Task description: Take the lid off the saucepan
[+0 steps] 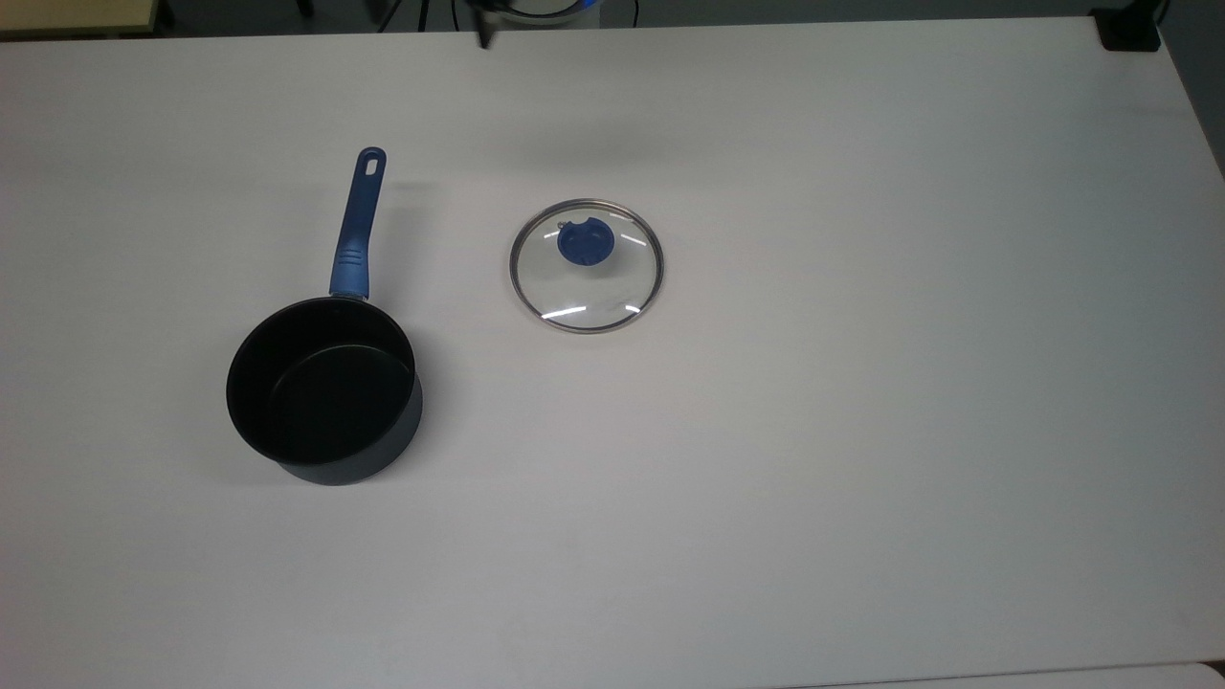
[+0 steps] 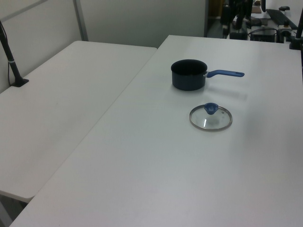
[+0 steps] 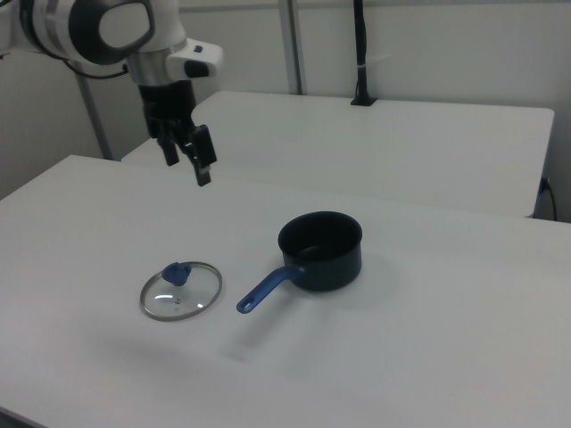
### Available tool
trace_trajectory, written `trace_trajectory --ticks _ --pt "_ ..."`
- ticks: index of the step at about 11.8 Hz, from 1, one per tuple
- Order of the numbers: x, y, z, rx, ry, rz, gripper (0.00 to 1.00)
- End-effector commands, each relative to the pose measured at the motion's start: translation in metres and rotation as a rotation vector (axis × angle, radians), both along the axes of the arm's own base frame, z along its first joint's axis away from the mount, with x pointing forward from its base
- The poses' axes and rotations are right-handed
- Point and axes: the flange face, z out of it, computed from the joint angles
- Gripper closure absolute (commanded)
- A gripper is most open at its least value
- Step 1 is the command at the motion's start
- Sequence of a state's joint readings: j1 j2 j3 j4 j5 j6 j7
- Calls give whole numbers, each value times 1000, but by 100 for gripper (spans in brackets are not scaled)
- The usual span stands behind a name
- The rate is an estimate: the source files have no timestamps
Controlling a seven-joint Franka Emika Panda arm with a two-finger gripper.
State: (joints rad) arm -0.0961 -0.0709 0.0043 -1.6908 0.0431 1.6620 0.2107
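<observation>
Now the lid [image 1: 586,266] lies flat on the desk [image 1: 861,383], apart from the saucepan [image 1: 323,390]; end effector [image 3: 185,160] spread wide, empty, high above.

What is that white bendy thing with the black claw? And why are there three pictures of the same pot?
The white bendy thing is a robot arm. The black claw at its end is the gripper; its jaws are spread open and hold nothing, up in the air above the table. Three cameras photograph the same table at the same moment: the top view looks down from above, the left view and right view look from two sides. On the table sits the saucepan, open, with a long blue handle. Beside it, not touching, lies the lid, a glass disc with a blue knob, flat on the table.
</observation>
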Motion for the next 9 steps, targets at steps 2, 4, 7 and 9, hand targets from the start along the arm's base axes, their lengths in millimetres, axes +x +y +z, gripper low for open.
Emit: trace_trajectory --ticks 2,4,7,9 --pt "-2 -29 23 -73 -33 119 0" --pt "-1 -46 20 -90 -32 253 0" --pt "1 -37 19 -78 -35 282 0" --pt "4 -27 17 -79 -34 301 0"
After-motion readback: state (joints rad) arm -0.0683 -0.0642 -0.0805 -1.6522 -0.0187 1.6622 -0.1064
